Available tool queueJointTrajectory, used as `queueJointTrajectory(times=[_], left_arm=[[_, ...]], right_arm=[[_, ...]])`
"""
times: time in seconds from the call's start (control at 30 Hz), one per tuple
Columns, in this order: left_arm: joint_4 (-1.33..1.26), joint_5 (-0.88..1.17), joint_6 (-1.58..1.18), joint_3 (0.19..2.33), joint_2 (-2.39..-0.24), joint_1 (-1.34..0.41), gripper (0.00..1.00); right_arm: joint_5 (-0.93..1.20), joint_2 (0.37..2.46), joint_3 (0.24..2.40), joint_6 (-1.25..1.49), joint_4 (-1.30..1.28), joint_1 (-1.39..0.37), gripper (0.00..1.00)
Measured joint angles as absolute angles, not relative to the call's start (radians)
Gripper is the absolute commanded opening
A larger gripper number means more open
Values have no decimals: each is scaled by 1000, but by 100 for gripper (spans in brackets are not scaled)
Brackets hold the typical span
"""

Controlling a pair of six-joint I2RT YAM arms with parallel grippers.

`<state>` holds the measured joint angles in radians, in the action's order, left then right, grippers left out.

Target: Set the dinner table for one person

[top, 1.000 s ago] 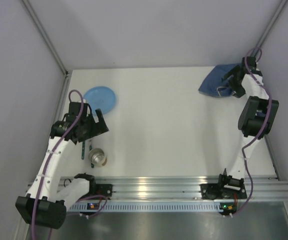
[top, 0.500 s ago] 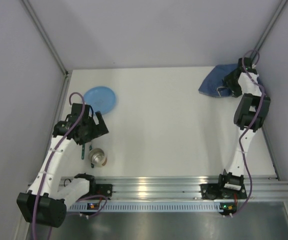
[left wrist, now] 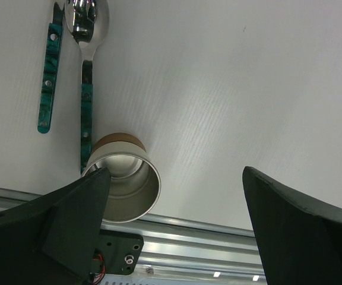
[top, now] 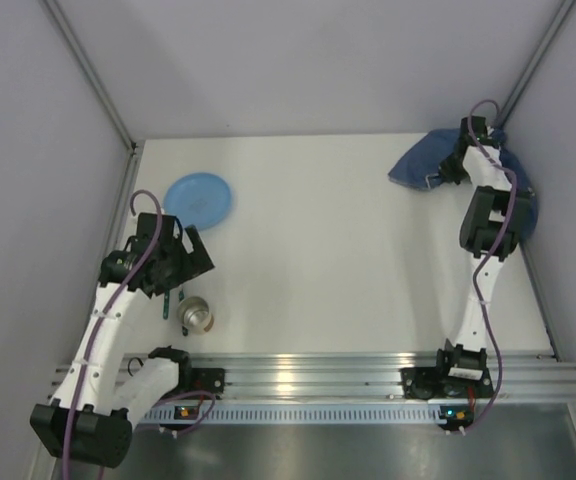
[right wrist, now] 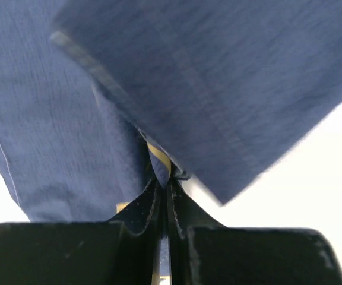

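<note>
Top external view shows the table (top: 348,260), a flat matte white top that fills the space in front of both arms, with a ribbed rail (top: 318,372) along its near edge. It looks stiff and smooth, so light things will probably slide on it easily. It is not a thing to grasp, only to place things on.

At the far right corner the right jaws are closed on a fold of the dark blue cloth (right wrist: 100,95). This cloth is soft and limp, so an edge or a corner seems the better place to hold it.

On the left side the left jaws stand wide and hold nothing, above a metal cup (left wrist: 123,181) near the rail. A spoon (left wrist: 86,35) and a second green-handled utensil (left wrist: 47,77) lie side by side next to the cup. A blue plate (top: 200,197) lies farther back.
</note>
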<state>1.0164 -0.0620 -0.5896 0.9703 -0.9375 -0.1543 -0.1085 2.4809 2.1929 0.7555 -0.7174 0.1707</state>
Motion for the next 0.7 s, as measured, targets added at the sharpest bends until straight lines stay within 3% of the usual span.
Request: queueJointTrajectory(times=[0.27,0.33,0.4,0.57,0.7], left_arm=[[1024,-68,-583,952,-862,-154,98],[1024,-68,-577,951,-852,-154,98],[1024,-68,-572,951,-841,-154,98],[1023,-60,-554,951,-831,-154,98],[1023,-37,-550,951,-820,-154,98]], right_arm=[[-21,2276,1910,755,-688,-8,0],[17,2180,1812,789,-674,-120,53],[72,2086,1740,825,-643,-237,99],[188,1931,1692,857,-586,-450,100],[188,1796,1591,837,-590,-442,100]])
